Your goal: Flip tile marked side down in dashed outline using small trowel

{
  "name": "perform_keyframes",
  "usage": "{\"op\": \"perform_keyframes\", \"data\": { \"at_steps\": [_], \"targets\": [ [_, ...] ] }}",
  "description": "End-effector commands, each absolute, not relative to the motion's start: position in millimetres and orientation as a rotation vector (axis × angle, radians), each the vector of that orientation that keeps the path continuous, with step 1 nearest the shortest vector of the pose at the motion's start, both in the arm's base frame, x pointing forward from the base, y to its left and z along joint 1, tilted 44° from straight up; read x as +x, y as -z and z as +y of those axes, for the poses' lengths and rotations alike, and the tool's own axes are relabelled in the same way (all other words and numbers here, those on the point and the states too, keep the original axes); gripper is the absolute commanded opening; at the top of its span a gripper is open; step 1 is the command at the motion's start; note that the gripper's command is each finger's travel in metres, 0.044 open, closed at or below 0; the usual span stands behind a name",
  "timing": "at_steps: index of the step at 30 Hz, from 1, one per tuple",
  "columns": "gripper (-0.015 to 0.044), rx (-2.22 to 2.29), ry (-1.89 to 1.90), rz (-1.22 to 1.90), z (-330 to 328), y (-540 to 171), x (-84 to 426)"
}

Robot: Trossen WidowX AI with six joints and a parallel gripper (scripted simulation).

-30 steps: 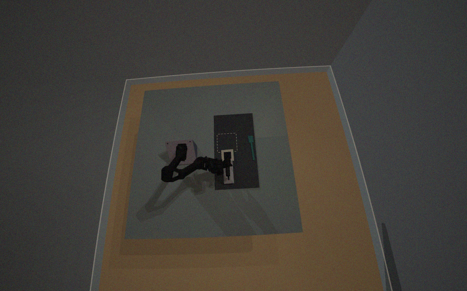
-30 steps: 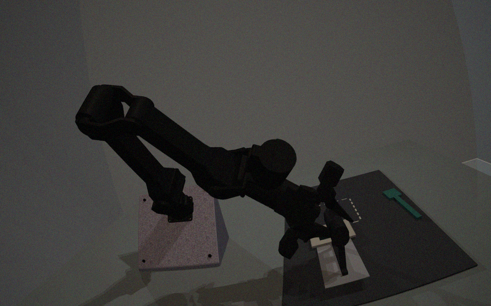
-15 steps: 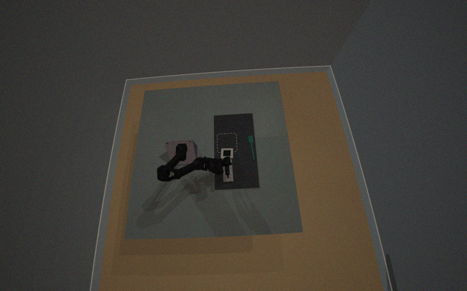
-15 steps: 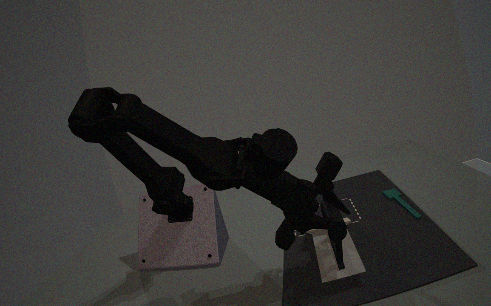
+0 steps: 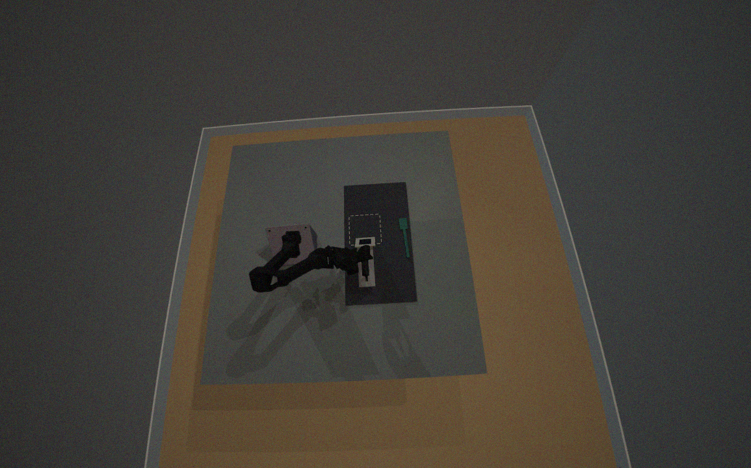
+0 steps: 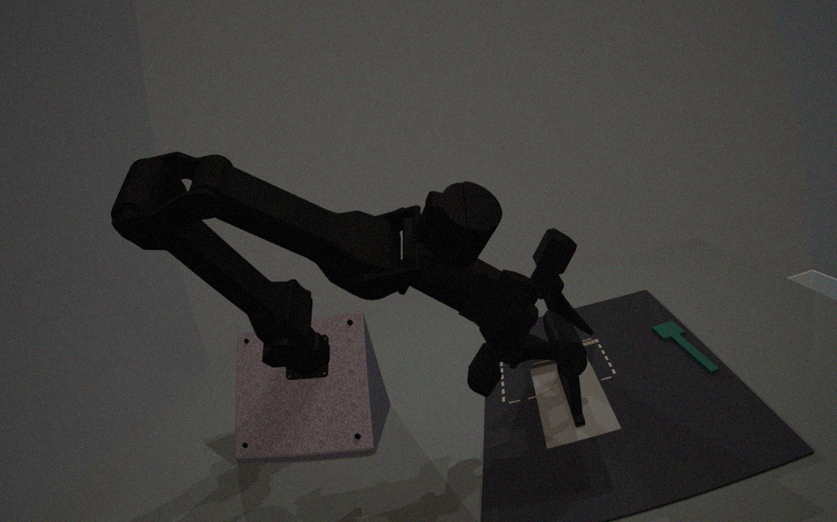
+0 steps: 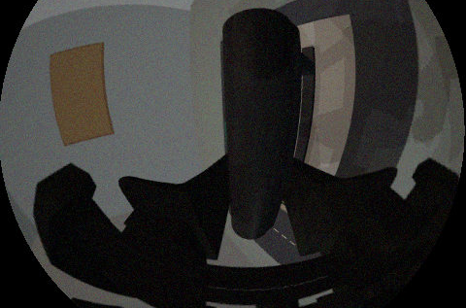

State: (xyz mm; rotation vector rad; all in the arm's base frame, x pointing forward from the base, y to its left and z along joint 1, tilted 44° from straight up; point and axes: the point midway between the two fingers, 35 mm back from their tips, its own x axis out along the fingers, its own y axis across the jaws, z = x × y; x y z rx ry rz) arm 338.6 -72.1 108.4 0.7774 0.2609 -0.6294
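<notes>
Dark matting [image 5: 389,279] [image 6: 700,422] [image 7: 383,55] bears a white dashed outline [image 5: 380,227] [image 6: 604,356] [image 7: 284,236].

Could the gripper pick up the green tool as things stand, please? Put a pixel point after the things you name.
Probably not: the gripper [image 5: 367,252] [image 6: 565,344] [image 7: 254,154] is already shut on the trowel [image 5: 370,273] [image 6: 593,409] [image 7: 262,104], though nothing seems to cover the green tool [image 5: 402,223] [image 6: 695,353].
</notes>
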Motion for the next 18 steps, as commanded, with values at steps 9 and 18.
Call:
{"op": "perform_keyframes", "data": {
  "at_steps": [9, 18],
  "targets": [
    [0.0000, 0.782, 0.619, 0.261, -42, -96, 339],
    [0.0000, 0.783, 0.619, 0.262, -28, -79, 339]
  ]
}}
